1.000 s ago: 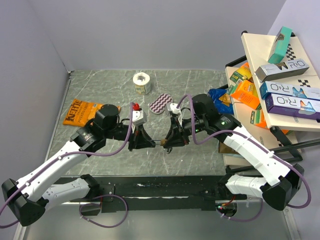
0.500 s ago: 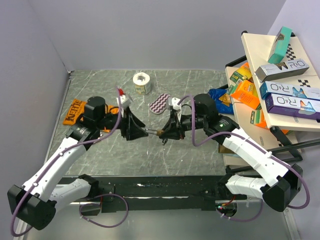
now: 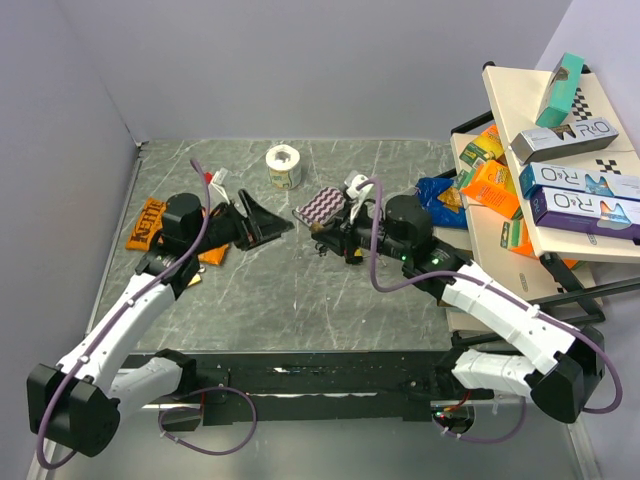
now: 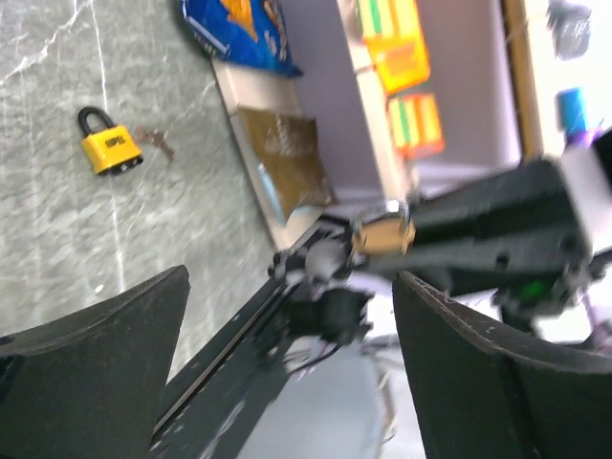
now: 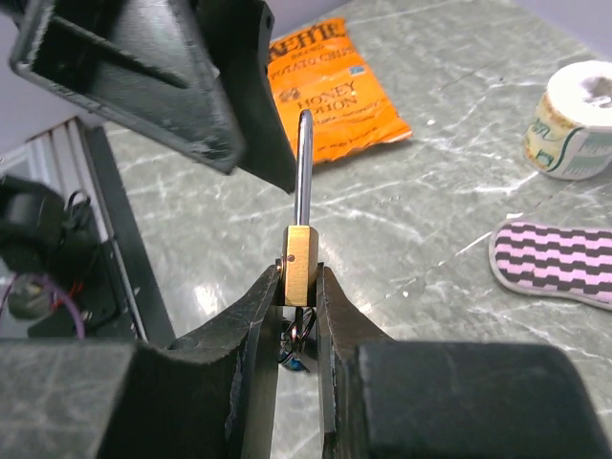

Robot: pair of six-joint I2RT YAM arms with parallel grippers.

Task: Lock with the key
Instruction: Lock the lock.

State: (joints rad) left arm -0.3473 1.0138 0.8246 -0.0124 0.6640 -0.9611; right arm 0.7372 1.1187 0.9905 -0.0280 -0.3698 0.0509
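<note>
Left wrist view blurred: small brass padlock (image 4: 382, 234) indistinct. Right wrist view: its lower body hidden between black right gripper's (image 5: 299, 279) fingers. Orange crisp packet (image 3: 145, 225) partly under left arm (image 3: 130, 310).

The padlock (image 5: 300, 263) has a dull brass body and shiny metal shackle (image 5: 303, 163); the marbled table (image 5: 449, 191) looks smooth.

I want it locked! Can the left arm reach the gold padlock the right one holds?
Probably yes: the open left end effector faces the padlock held in the right end effector, nothing between them.
</note>
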